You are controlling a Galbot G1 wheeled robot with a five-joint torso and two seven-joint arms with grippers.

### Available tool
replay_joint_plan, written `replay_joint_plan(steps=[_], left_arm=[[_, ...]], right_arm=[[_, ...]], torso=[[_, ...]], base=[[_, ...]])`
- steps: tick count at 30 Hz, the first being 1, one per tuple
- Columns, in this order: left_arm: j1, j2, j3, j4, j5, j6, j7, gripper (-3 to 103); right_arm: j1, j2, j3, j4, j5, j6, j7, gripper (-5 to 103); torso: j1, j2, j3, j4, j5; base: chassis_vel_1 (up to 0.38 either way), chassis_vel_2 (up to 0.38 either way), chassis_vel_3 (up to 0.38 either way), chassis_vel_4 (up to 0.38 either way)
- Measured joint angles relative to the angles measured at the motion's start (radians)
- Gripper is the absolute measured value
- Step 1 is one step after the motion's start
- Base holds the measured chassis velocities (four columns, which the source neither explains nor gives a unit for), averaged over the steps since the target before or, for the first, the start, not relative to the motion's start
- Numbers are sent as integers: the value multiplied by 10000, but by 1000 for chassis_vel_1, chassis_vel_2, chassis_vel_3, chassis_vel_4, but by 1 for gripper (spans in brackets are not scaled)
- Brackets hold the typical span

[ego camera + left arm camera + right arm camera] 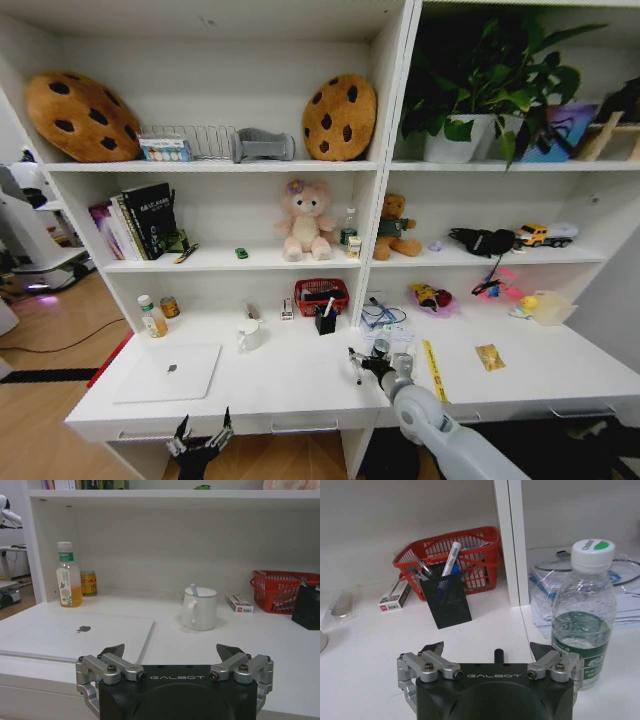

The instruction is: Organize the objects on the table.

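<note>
Clutter covers your long white table (300, 385): nothing looks sorted yet. Your right claw (490, 652), fingers apart, has the clear green-capped bottle (583, 612) just beside it; your left claw (172, 655), also apart, hangs before the flat silver laptop (75, 635).

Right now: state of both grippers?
Left gripper: open, empty, at the front edge of the desk by the laptop.
Right gripper: open, empty, over the desk beside the water bottle.
</note>
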Motion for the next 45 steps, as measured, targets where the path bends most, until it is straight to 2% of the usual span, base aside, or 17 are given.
replay_joint_plan(steps=[6, 21, 35, 42, 45], left_arm=[[-44, 39, -54, 43, -53, 29, -3, 100], [-109, 61, -15, 182, -85, 56, -9, 100], [-98, 61, 35, 216, -45, 60, -14, 100], [-96, 61, 0, 218, -44, 59, -27, 100], [-92, 59, -27, 218, -50, 60, -38, 100]], right_arm=[[800, 352, -530, -939, 116, -68, 223, 93], [1002, 665, -603, -1622, 333, -105, 250, 89], [1405, 771, -855, -2177, 627, -150, 177, 70], [1502, 925, -990, -2385, 586, -164, 180, 68], [1544, 935, -995, -2517, 454, -164, 72, 63]], torso=[[2, 0, 1, 0, 0], [2, 0, 0, -1, 0], [2, 1, 0, -1, 0], [2, 1, 0, 1, 1], [2, 1, 0, -1, 0]], base=[[0, 0, 0, 0], [0, 0, 0, 0], [0, 0, 0, 0], [0, 0, 0, 0], [0, 0, 0, 0]])
